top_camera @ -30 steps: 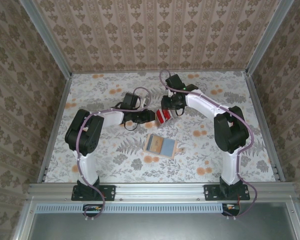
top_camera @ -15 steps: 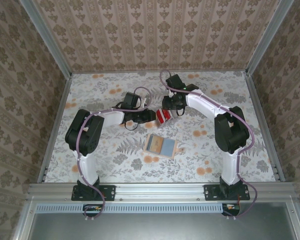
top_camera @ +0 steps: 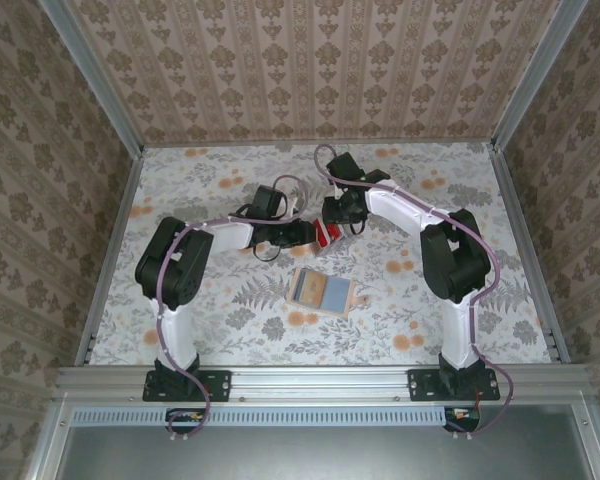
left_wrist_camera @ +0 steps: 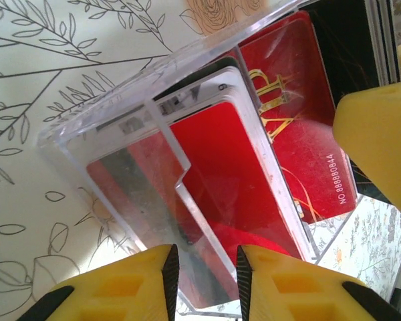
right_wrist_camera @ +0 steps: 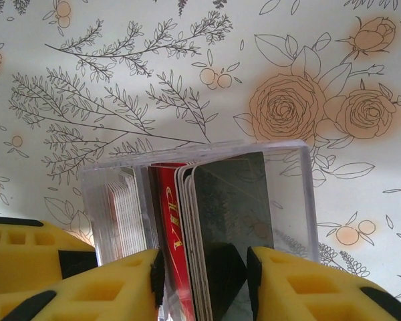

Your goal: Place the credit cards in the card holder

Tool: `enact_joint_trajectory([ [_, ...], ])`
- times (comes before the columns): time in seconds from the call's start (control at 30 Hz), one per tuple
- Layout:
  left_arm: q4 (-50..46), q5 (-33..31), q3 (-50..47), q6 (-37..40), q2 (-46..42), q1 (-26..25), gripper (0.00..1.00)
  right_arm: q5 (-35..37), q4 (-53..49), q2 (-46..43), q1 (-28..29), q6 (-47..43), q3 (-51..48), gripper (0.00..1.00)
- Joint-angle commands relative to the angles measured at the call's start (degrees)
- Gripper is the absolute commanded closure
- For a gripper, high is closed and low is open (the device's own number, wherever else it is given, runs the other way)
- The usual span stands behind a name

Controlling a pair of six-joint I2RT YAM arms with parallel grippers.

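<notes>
the small stack of thin glossy red rectangular credit cards [left_wrist_camera: 234, 174] sits upright inside a clear hard plastic case [left_wrist_camera: 113, 120], which is standing on the floral-patterned table [right_wrist_camera: 187, 67] between the two arms; the arrangement reads as a brace-and-pull: one arm steadies the case so the other can draw cards out of its open side, and keeping it upright gives both sets of jaws room at opposite edges.

the left gripper [left_wrist_camera: 204, 271] is clenched to a narrow gap on the case's edge; the clear wall and the red cards behind it run straight down between its yellow fingers [left_wrist_camera: 120, 287], so it is grasping the case, not the cards alone.

the right gripper [right_wrist_camera: 204, 274] comes at the opposite, open edge; its jaws stand a little wider and a thin sheaf of cards, one red with gold lettering and a few pale-edged ones, fills the space between its fingers [right_wrist_camera: 307, 287], so it appears to be closing on cards; the rest of the case reaches beyond its fingertips on both sides.

the small tan leather-like folding card holder [top_camera: 320, 290] lies opened flat on the table, bluish-grey inside up, well apart from both sets of jaws, on the side toward the arm bases; no card is in it yet, so the task is at an early step by my reading.
</notes>
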Motion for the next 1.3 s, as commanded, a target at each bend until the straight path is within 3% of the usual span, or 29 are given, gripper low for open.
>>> enact_joint_trajectory([
  [0.0,1.08,1.12,1.80,-1.34,1.72,-0.26,0.69,-1.71,-1.70,-0.13,0.61,-0.25,1.65,0.62],
  [0.63,1.38,1.16,2.48,-1.53,2.64,-0.53,0.69,-3.16,-0.84,-3.44,0.64,0.23,0.18,0.66],
  [1.27,0.93,0.96,2.57,-1.52,2.21,-0.52,0.69,-0.07,-2.39,-5.26,-0.75,-1.20,0.26,0.90],
])
